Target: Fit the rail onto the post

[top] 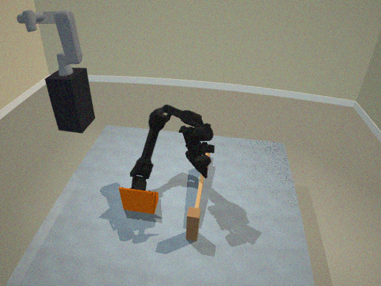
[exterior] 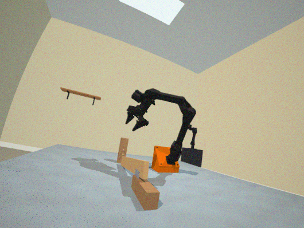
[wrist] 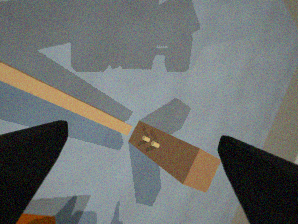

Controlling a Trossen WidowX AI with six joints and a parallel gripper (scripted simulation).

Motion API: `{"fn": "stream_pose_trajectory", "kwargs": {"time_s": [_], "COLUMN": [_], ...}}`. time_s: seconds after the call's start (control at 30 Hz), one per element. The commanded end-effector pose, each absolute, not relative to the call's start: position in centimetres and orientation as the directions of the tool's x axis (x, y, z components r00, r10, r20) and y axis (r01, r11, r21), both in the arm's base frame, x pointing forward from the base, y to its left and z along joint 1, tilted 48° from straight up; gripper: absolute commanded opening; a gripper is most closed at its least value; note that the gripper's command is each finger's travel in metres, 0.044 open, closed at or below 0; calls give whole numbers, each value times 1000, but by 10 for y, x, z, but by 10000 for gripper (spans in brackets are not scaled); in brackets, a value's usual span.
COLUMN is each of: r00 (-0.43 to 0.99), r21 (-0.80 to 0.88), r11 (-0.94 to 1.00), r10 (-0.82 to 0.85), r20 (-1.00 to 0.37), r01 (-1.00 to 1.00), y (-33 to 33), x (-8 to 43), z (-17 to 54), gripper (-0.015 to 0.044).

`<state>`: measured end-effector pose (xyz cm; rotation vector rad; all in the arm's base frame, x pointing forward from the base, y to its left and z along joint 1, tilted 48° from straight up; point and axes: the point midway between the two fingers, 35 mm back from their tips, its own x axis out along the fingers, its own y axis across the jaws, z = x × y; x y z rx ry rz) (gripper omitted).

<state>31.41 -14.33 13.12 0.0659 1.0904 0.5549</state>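
The long light wooden rail (top: 200,192) (exterior: 135,166) (wrist: 65,98) slopes down from the metal bracket (exterior: 137,173) on the low footboard block (exterior: 151,197). Its near end is low, just in front of the upright post (top: 192,228) (exterior: 123,145) (wrist: 167,156). Two pale pegs (wrist: 151,142) stick out of the post's rail-facing side, above the rail's end and outside it. My gripper (top: 206,175) (exterior: 129,127) (wrist: 145,135) is open and empty, high above the rail and post, fingers pointing down. In the top view the arm hides the footboard block.
The orange base block (top: 138,200) (exterior: 164,160) of my arm stands beside the rail and post. Another arm on a black pedestal (top: 70,100) (exterior: 191,156) stands beyond the mat (top: 251,266). A wooden shelf (exterior: 80,93) hangs on the wall.
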Motion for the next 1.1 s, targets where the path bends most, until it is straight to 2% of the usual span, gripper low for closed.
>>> {"fn": "stream_pose_trajectory", "kwargs": {"time_s": [0.0, 0.23, 0.47, 1.07], "r00": [180, 70, -34, -35], "r21": [240, 140, 12, 11], "r11": [543, 247, -34, -37], "r10": [609, 683, 738, 738], "r20": [-773, -727, -674, -674], "r01": [-805, -959, -999, -999], "y": [-99, -68, -38, -36], "x": [318, 316, 312, 309], "z": [76, 43, 17, 13], "gripper": [440, 440, 440, 440]}}
